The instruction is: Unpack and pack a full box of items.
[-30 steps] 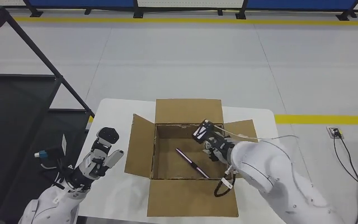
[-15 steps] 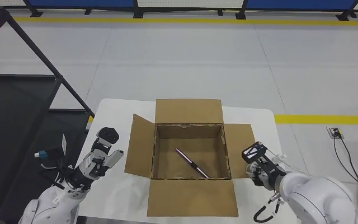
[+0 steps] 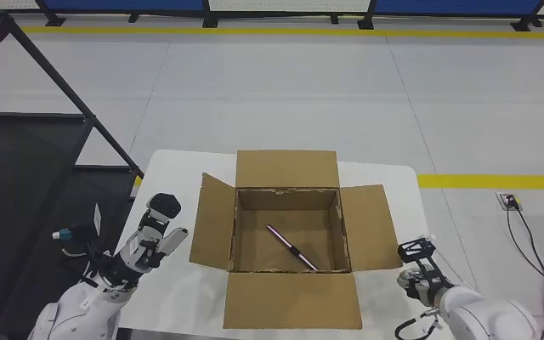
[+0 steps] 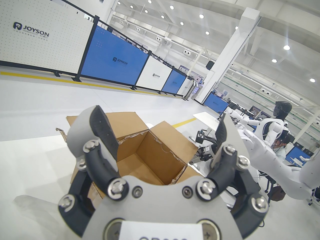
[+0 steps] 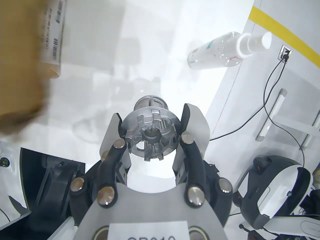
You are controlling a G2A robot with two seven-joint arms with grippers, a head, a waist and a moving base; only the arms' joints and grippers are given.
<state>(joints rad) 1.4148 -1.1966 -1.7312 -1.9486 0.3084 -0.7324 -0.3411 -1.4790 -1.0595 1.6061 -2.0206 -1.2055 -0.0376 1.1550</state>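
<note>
On the white table (image 3: 174,174) stands an open cardboard box (image 3: 287,168), flaps spread, with a dark pen (image 3: 291,247) lying slantwise on its floor. Beyond the box's right flap, near the table's edge, the right gripper (image 3: 418,252) is clamped on a grey metal part (image 5: 150,136) with a round flange. A clear spray bottle (image 5: 217,53) stands upright at the table edge nearby. Left of the box, the left gripper (image 3: 161,223) hangs with jaws spread wide, holding nothing

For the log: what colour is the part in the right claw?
The part is silver-grey; best in right wrist view.
</note>
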